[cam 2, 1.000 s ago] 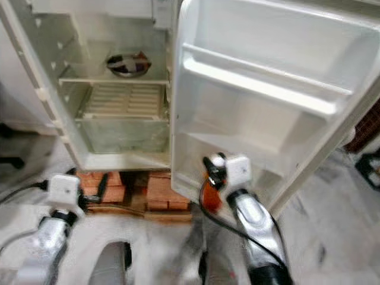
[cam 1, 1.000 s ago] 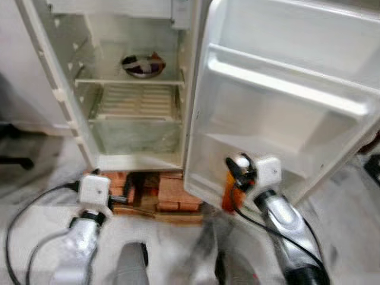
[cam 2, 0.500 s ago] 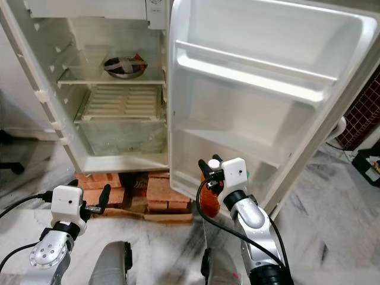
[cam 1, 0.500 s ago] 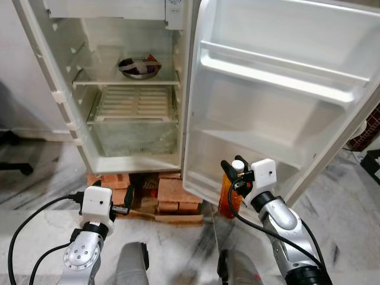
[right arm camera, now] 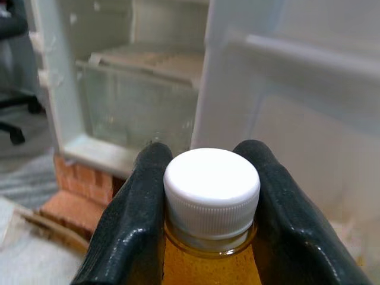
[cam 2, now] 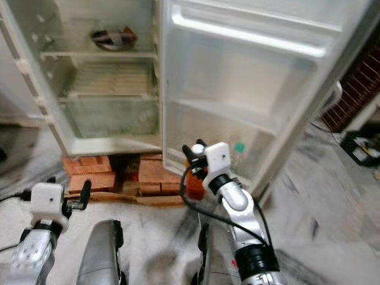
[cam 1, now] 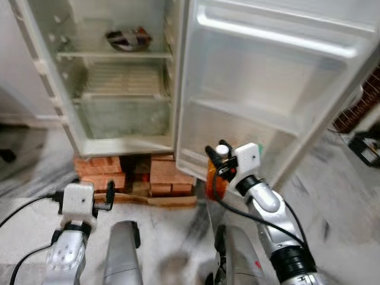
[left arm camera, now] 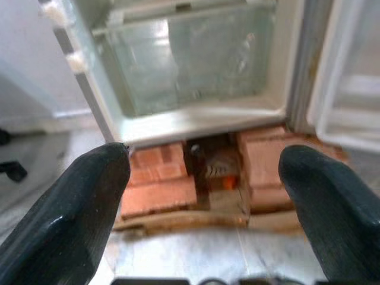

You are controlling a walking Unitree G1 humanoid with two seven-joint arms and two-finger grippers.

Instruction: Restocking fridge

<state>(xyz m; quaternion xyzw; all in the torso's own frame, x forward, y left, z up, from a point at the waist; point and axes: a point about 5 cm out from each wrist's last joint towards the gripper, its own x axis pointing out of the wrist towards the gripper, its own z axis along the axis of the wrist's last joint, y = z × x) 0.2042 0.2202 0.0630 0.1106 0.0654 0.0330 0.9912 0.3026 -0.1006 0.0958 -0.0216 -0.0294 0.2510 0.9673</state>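
An orange-filled bottle (cam 1: 215, 180) with a white cap (right arm camera: 211, 189) is held upright by my right gripper (cam 1: 220, 159), shut on its neck just below the cap. It hangs low in front of the bottom edge of the open fridge door (cam 1: 267, 89), beneath the door's lower shelf (cam 1: 240, 116). The fridge body (cam 1: 35, 65) stands open to the left, with a bowl (cam 1: 127, 38) on its shelf and a clear drawer (cam 1: 122, 113) below. My left gripper (left arm camera: 205, 157) is open and holds nothing. It sits low near the bricks (cam 1: 116, 173) under the fridge.
The fridge rests on red bricks and a wooden board (cam 1: 169, 200). A black crate (cam 1: 365, 148) and a dark lattice (cam 1: 355, 104) are at the right. A chair base (right arm camera: 13, 116) stands at the left. The floor (cam 1: 338, 202) is grey marble.
The camera has moved, so the fridge and door sit higher and further left in the picture. The bottle stays in my right gripper by the door's bottom edge. My left gripper stays open.
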